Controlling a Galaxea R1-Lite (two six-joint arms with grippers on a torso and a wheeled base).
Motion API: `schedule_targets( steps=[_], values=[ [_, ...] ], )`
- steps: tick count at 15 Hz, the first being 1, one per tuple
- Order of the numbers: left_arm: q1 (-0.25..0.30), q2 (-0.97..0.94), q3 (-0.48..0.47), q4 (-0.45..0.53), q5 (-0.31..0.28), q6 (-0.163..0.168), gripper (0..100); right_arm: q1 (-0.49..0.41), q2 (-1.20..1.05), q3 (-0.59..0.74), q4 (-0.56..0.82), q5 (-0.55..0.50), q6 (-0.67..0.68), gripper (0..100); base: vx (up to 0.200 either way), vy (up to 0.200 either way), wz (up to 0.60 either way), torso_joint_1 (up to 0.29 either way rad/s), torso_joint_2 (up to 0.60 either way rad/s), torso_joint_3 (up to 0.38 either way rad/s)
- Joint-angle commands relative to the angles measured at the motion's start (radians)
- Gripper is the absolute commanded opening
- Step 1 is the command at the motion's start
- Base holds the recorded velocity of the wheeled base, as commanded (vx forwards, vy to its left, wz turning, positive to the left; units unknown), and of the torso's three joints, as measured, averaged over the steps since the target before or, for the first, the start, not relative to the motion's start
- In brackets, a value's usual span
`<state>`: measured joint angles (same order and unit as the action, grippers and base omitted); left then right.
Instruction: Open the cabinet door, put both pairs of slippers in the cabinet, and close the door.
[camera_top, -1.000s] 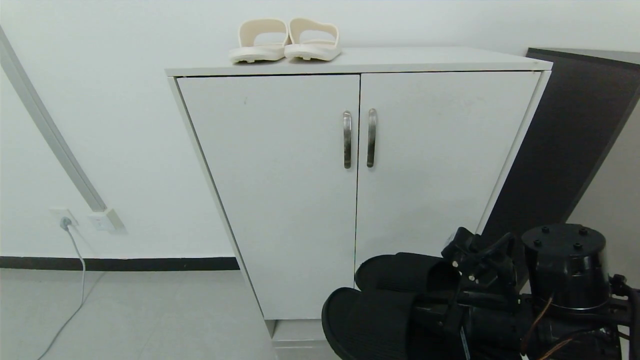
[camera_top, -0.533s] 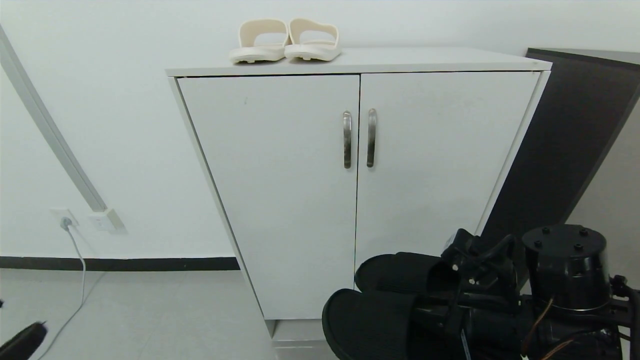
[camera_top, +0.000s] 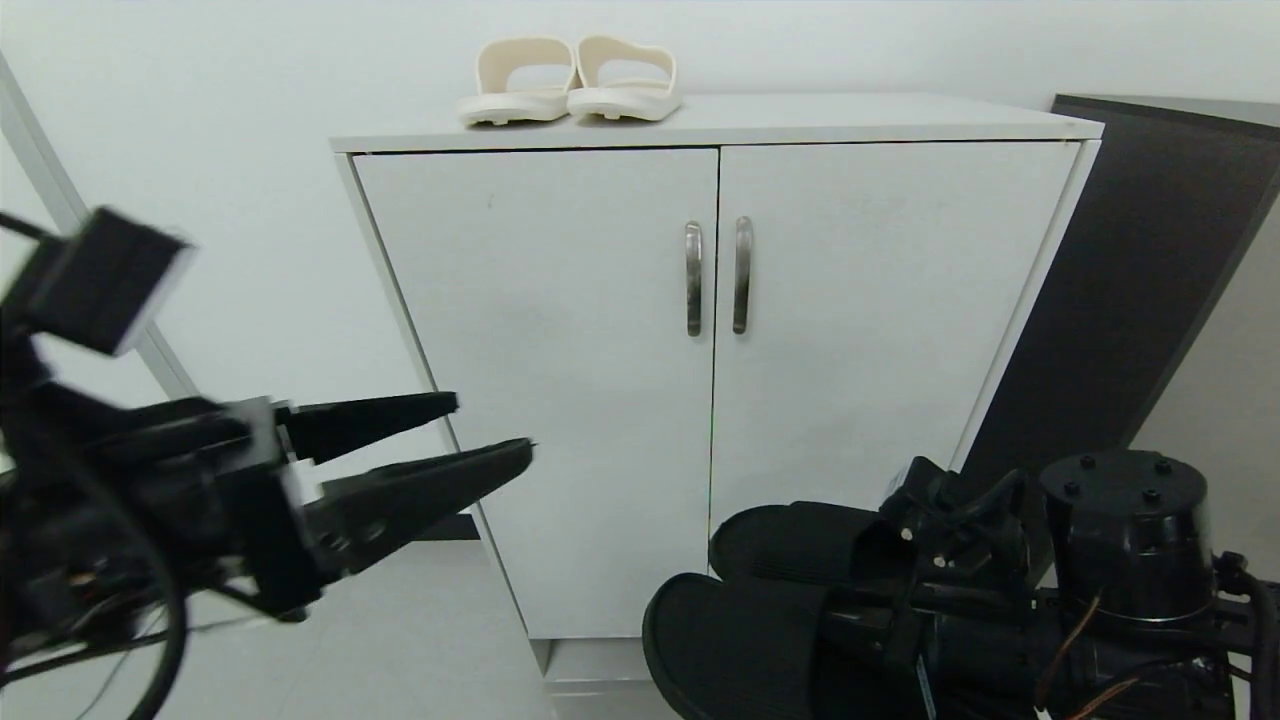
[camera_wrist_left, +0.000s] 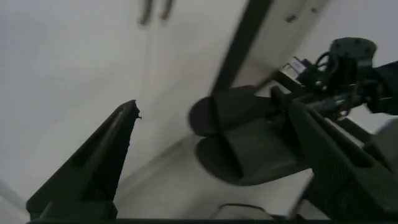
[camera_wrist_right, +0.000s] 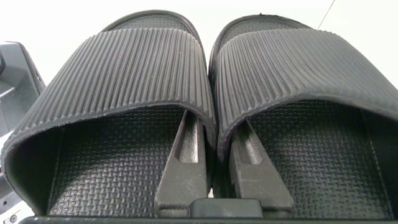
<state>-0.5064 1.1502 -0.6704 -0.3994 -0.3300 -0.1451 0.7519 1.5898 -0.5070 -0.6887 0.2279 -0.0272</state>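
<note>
Head view — white cabinet (camera_top: 560, 400), grey floor (camera_top: 430, 650); left jaws apart, right jaws clamped on black slippers (camera_top: 740, 640)

One white cabinet (camera_top: 860, 118) is in sight. It has two doors, the left door (camera_top: 560, 400) and the right door (camera_top: 880, 330), and two metal handles, the left handle (camera_top: 693, 278) and the right handle (camera_top: 741, 275), one to each door. The slippers number four, in two pairs: two cream slippers (camera_top: 515, 105) and two black slippers (camera_top: 790, 545). There are two grippers, the left gripper (camera_top: 492, 426) and the right gripper (camera_wrist_right: 216, 134), each with two fingers. One dark panel (camera_top: 1150, 280) is counted beside the cabinet.
</note>
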Motion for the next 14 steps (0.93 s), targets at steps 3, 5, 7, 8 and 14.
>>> schedule_targets(
  steps=[3, 5, 7, 8, 14],
  values=[
    [-0.141, 0.276, -0.242, -0.013, -0.009, -0.028, 100, 0.000, 0.009, 0.007, -0.002, 0.001, -0.002, 0, 0.000, 0.000, 0.00, 0.000, 0.00, 0.000],
    [-0.221, 0.336, -0.339, -0.013, -0.017, -0.120, 100, 0.000, 0.007, 0.007, -0.002, 0.002, 0.003, 0, 0.000, 0.000, 0.00, 0.000, 0.00, 0.000],
    [-0.242, 0.408, -0.393, -0.015, -0.055, -0.128, 100, 0.000, 0.009, 0.007, -0.002, 0.004, 0.004, 0, 0.000, 0.000, 0.00, 0.000, 0.00, 0.000],
    [-0.242, 0.451, -0.428, -0.015, -0.083, -0.131, 100, 0.000, 0.010, 0.008, -0.002, 0.004, 0.004, 0, 0.000, 0.000, 0.00, 0.000, 0.00, 0.000],
    [-0.199, 0.686, -0.589, -0.240, -0.152, -0.264, 100, 0.000, 0.009, 0.008, -0.003, 0.002, 0.003, 0, 0.000, 0.000, 0.00, 0.000, 0.00, 0.000]
  ],
)
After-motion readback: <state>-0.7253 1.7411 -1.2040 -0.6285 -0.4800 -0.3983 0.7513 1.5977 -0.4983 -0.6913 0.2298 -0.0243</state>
